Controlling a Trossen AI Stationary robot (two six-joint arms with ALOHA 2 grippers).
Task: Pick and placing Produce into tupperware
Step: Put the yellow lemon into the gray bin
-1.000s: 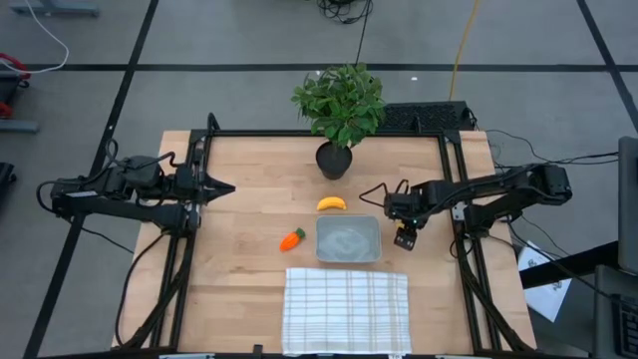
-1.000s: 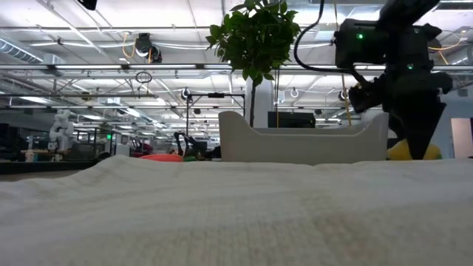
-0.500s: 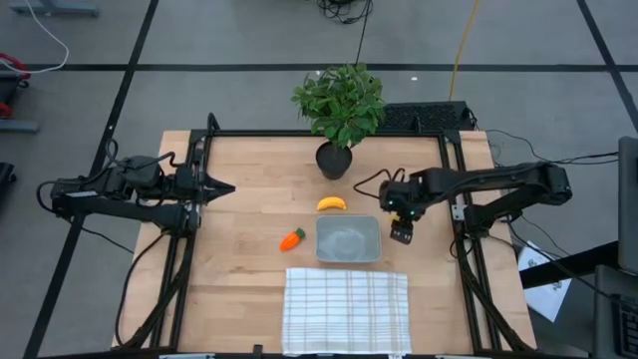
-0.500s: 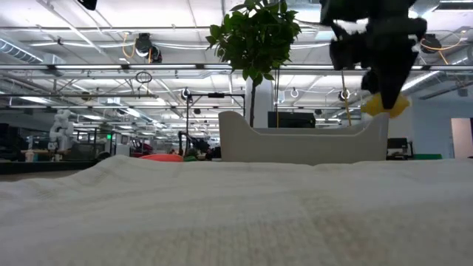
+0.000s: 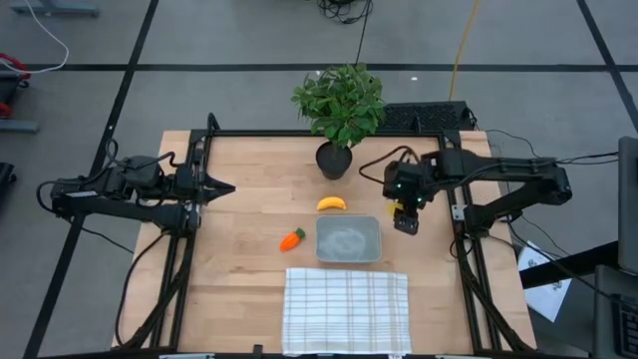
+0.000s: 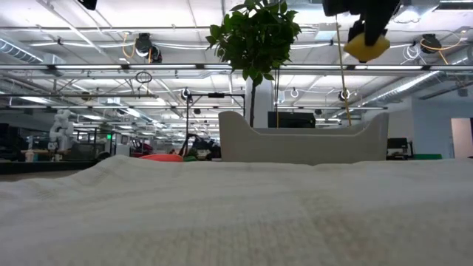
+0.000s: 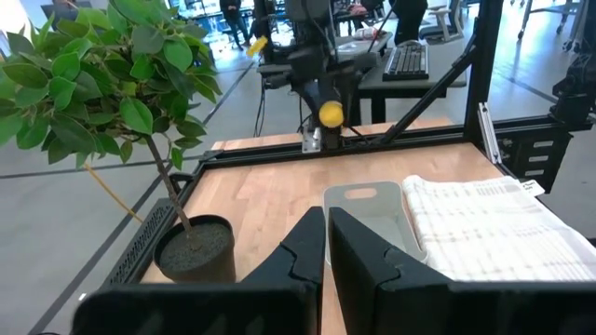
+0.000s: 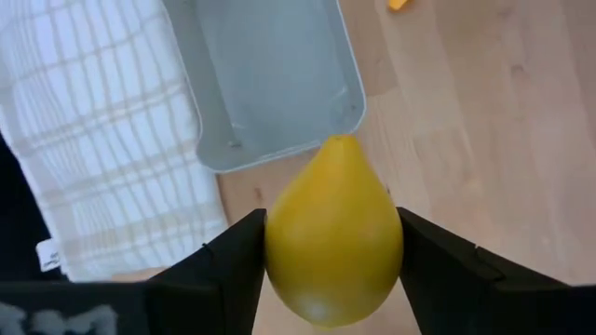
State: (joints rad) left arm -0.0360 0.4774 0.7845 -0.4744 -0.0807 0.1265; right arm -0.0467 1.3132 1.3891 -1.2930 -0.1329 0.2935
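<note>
My right gripper (image 5: 407, 217) hangs above the table just right of the tupperware (image 5: 348, 239), shut on the small yellow lemon (image 8: 333, 242), which the low view shows high up (image 6: 366, 46). The grey, shallow tupperware (image 8: 270, 74) sits flat on the wood. The banana (image 5: 331, 203) lies just beyond its far rim, and the orange carrot (image 5: 291, 239) lies to its left. My left gripper (image 5: 224, 187) waits shut over the table's left side, its fingers together in the left wrist view (image 7: 326, 237). My right gripper pinches the lemon between its two fingers (image 8: 237, 265), one on each side of its widest part (image 8: 279, 251). The fingers come from above, pointing down. The lemon is lifted clear of the table, its pointed tip (image 8: 343, 141) facing down and away from the wrist.
A white checked cloth (image 5: 346, 309) lies along the near edge, touching the tupperware's near side. A leafy potted plant (image 5: 339, 110) stands at the far edge behind the banana. A black frame borders the table. Bare wood lies left of the carrot and right of the tupperware.
My right gripper has risen from table height, carrying the lemon up with it, and drifted a little toward the far edge. The lemon, which sat at the table surface a second ago, now hangs well above the tupperware's rim.
</note>
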